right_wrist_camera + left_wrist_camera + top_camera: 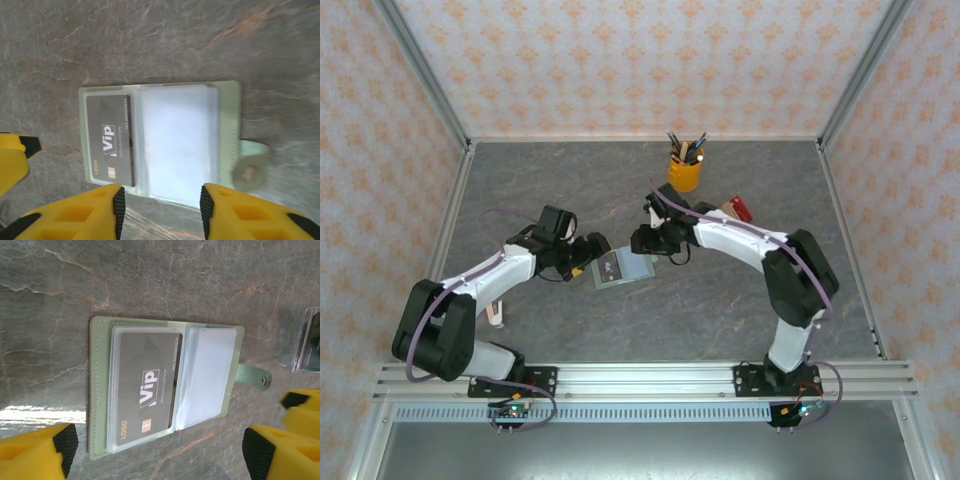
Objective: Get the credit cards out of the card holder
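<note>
The card holder (99, 390) lies open on the table (200, 280), a dark card (147, 390) tucked inside, so we are at the first extraction. Our left gripper (588, 256) gapes wide and the right gripper (161, 202) stands narrower, both empty. Next we should pin the holder and slide the card out.

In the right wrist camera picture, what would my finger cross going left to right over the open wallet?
On the green wallet, left to right: dark Vip card → empty clear pocket → strap with a snap.
</note>
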Robot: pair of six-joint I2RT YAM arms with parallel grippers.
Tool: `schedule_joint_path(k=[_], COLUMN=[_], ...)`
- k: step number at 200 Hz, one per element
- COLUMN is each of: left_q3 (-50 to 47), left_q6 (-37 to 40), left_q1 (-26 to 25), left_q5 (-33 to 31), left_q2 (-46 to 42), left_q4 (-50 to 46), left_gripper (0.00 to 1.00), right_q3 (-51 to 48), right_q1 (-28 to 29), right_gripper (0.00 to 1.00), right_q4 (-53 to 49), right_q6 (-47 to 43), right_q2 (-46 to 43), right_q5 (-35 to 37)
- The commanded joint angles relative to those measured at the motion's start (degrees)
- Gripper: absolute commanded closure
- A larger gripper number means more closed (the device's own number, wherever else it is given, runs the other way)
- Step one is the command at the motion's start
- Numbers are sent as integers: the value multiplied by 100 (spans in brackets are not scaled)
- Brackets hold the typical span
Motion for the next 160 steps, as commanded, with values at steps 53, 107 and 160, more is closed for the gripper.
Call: schedule_joint_path(k=[53,107,160], left_q3=[40,81,20], left_q6=[-316,-212,-174], left_q1=[-149,-149,-149], left_q5=[-78,-285,-561], left_q2=[613,928,1117], left_q4=[612,394,194], left_gripper=[48,67,76], right_q3=[641,918,1001], right_q1=[26,25,24], right_gripper=[69,70,70], right_q4=[482,370,366], right_q6=[335,294,243], right_q2=[1040,1444,1685], right_q5=[-1425,-1694,-1891])
